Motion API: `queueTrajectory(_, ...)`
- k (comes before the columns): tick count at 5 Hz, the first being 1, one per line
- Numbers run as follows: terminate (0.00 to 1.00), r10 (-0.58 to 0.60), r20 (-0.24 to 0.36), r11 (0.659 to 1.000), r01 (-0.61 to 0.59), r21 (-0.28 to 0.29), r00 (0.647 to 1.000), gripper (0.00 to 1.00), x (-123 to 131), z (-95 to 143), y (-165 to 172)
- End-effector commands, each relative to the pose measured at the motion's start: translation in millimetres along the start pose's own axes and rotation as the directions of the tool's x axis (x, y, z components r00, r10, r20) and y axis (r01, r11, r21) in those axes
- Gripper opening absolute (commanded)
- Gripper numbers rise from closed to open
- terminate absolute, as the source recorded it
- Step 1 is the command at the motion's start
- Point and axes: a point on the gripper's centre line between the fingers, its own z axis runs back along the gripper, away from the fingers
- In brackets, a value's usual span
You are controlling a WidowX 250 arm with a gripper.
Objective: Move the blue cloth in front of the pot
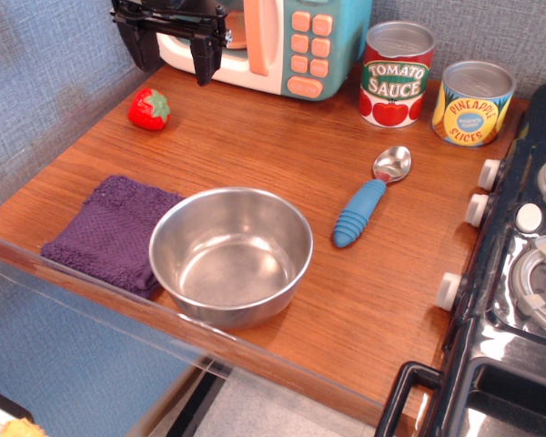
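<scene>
Nearest to us, at the front edge of the wooden counter (282,146), we see the pot (230,254), a wide, shiny steel bowl standing upright with nothing inside it. Its rim reaches almost to the counter's front lip. Just beside it on the left, toward the front-left corner, lies the blue cloth (109,232), a folded knitted square that reads as dark purple. Its right edge tucks against the pot's wall, and we cannot quite tell whether a little of it runs under the pot.

Along the right edge we see a black toy stove (519,273) with white knobs facing the counter.

Further back, right of centre, a spoon (369,198) with a ribbed blue handle lies at a slant, its metal bowl pointing toward the back. Near the left edge, past the cloth, sits a small red strawberry (148,109).

At the back edge stand a tomato sauce can (396,75) and a pineapple slices can (472,103) toward the right corner, and a teal and white toy microwave (287,41) at the middle.

Before the microwave's left end hangs the gripper (168,50), black, its two fingers spread well apart, pointing down, holding nothing and touching nothing we can make out.
</scene>
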Motion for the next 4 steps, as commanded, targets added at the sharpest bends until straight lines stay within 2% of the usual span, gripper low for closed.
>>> queueTrajectory(1,0.0,0.0,0.0,1.0,0.0,0.0,1.0,1.0,0,0,0)
queueTrajectory(2,0.0,-0.028,0.051,0.997,0.032,-0.076,0.998,1.0,-10,1,-5)
queueTrajectory(3,0.0,-0.09,0.097,0.986,0.103,-0.133,0.991,1.0,-32,5,-7)
queueTrajectory(4,0.0,-0.153,0.077,0.982,0.16,-0.096,0.985,1.0,-63,19,2)
